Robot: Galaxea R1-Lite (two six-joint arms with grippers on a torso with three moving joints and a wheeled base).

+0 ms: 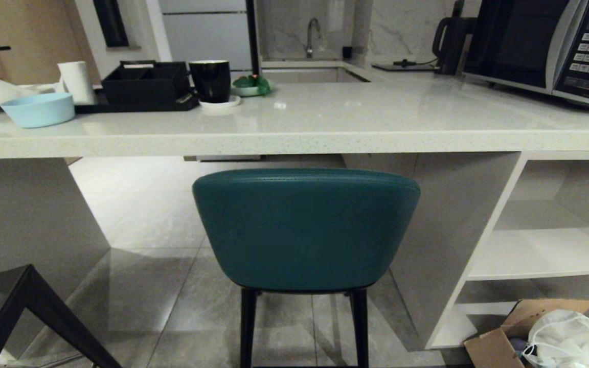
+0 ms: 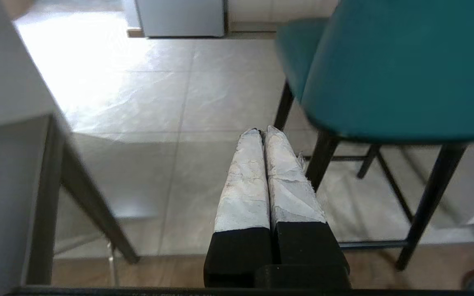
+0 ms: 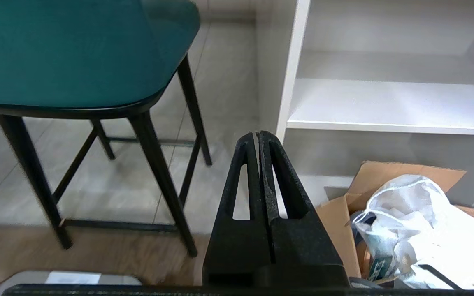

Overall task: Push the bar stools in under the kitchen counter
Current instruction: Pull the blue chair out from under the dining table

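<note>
- the teal stool [image 1: 306, 230] stands before the counter [image 1: 294, 140], its back facing me, just short of the counter's edge.
- my left gripper [image 2: 261, 132], its wrapped fingers pressed together and holding nothing, hangs low beside the stool's left legs, not touching them.
- my right gripper [image 3: 258, 135], fingers together and empty, hangs low off the stool's right side, near a cardboard box [image 3: 389, 197] by the shelves [image 3: 393, 107].
</note>
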